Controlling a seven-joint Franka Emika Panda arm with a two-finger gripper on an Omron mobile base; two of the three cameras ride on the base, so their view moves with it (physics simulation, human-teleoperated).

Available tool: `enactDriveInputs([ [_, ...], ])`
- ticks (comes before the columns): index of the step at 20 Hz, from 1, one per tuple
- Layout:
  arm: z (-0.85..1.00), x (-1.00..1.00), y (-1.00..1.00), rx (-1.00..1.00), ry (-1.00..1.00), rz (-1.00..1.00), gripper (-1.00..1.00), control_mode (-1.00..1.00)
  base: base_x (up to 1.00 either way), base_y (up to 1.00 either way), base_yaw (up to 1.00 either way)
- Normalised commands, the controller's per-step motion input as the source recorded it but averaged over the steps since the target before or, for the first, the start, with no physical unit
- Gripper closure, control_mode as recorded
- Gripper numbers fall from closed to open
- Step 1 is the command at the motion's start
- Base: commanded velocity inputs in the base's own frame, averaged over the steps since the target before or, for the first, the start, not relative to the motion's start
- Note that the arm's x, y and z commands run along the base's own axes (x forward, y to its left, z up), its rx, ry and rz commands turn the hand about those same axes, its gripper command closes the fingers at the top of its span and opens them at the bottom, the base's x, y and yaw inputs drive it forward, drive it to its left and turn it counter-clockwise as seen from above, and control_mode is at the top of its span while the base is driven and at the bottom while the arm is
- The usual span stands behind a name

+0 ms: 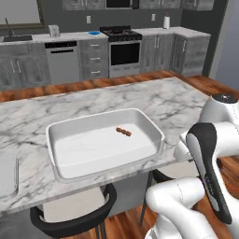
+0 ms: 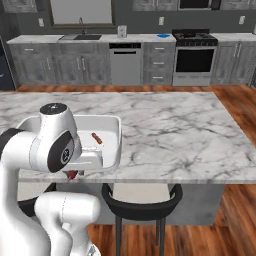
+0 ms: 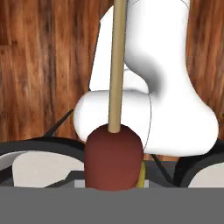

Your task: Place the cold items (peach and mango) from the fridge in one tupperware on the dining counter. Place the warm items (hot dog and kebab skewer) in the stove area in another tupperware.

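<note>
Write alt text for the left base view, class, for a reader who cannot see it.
A white tub sits on a marble counter, holding one small brown hot dog near its back wall. The robot's white arm rises at the lower right, and a black stool stands below the counter's edge.

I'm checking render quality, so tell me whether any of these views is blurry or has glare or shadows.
Left base view: soft, tupperware shaded along its inner walls. Right base view: the window above the sink is washed out white. Hand view: kebab skewer looms close and blurry-edged.
</note>
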Motion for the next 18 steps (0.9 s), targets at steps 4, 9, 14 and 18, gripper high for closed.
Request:
enactDriveInputs([
  [4,0.66,0.44,0.51,-0.21,0.07,-0.02,1.0,-1.0,0.0,0.0,0.0],
  [9,0.47,0.52,0.37,-0.06,-0.06,0.0,1.0,-1.0,0.0,0.0,0.0],
  [14,0.08,0.67,0.29,0.01,-0.18,0.15,1.0,-1.0,0.0,0.0,0.0],
  [18,-0.05,0.74,0.53,0.0,-0.07,0.38,1.0,-1.0,0.0,0.0,0.0],
])
